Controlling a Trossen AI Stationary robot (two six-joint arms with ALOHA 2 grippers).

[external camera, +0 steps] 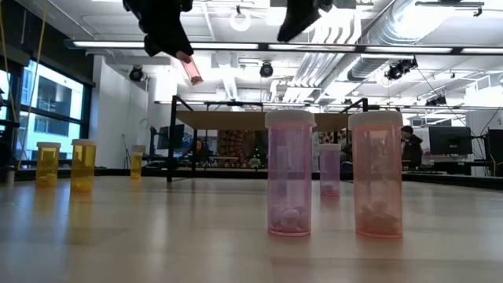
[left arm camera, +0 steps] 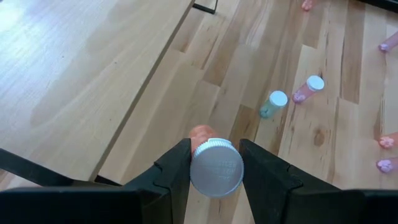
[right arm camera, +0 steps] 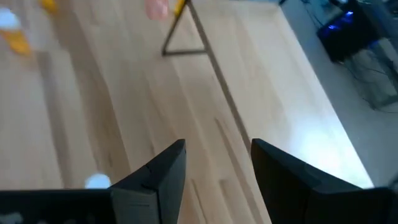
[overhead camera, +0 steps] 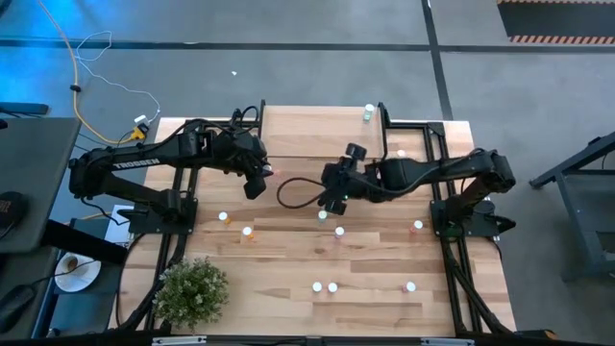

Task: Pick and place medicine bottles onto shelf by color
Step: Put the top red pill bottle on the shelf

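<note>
Bright ceiling strip lights (external camera: pixel 236 49) shine overhead. Glare whitens the wooden table (right arm camera: pixel 323 149) beside the right arm's camera, which is blurred. Blue light tints the floor corner (overhead camera: pixel 38 24).

We observed one pink bottle (left arm camera: pixel 214 163) with a white cap clamped in the left gripper (left arm camera: pixel 215 171), raised clear beside the shelf (overhead camera: pixel 317 130). One pale green bottle (overhead camera: pixel 368 113) stood on the shelf. The other medicine bottles (overhead camera: pixel 325 286) stood scattered upright on the table (overhead camera: pixel 288 288).
</note>
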